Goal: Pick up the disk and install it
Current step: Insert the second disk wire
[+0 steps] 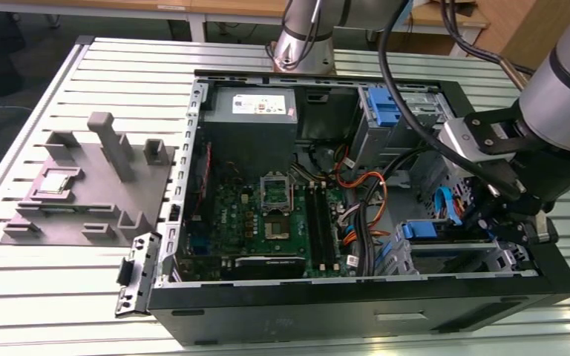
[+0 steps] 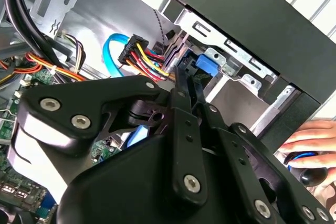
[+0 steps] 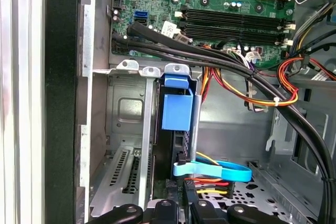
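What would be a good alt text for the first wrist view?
The disk, in its blue bracket, stands on edge in a metal drive cage inside an open computer case. A light blue cable plugs in at its end, and a motherboard with bundled cables lies beyond.

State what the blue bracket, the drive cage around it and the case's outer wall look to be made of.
Blue bracket: likely moulded plastic, uniform matte colour, rounded tab.
Drive cage: seemingly bare sheet steel, dull silver, stamped slots and folded edges.
Outer wall: probably black-painted metal or plastic; the look leaves it open.
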Available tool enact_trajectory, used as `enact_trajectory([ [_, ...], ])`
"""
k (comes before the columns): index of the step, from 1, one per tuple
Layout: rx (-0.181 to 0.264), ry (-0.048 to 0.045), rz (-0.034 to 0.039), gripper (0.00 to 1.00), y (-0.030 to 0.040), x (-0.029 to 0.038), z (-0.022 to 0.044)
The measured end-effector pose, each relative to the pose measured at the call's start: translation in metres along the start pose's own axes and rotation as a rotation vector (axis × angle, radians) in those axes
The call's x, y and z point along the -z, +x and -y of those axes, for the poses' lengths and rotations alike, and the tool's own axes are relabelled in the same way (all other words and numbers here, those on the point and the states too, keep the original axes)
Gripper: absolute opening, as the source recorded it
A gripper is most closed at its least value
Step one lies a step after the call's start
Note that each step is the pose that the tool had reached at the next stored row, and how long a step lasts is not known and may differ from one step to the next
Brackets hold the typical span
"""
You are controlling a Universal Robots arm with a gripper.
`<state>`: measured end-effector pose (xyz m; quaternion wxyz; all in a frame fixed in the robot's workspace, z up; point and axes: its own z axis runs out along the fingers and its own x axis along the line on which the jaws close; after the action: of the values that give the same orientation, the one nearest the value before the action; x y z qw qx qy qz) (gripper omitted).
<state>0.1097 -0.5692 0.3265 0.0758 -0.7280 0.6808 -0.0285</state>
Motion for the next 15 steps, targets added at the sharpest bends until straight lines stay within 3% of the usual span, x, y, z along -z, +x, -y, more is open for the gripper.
enact_trajectory([
  [9, 0.0, -0.0001, 0.0007, 0.17, 0.0, -0.0011, -0.0003],
  [11, 0.0, 0.0001, 0.002, 0.18, 0.0, -0.0018, -0.0004],
  [12, 0.0, 0.0001, 0.0015, 0.24, 0.0001, -0.0016, -0.0004],
  [15, 0.0, 0.0, 0.0005, 0.24, 0.0, -0.0011, -0.0003],
])
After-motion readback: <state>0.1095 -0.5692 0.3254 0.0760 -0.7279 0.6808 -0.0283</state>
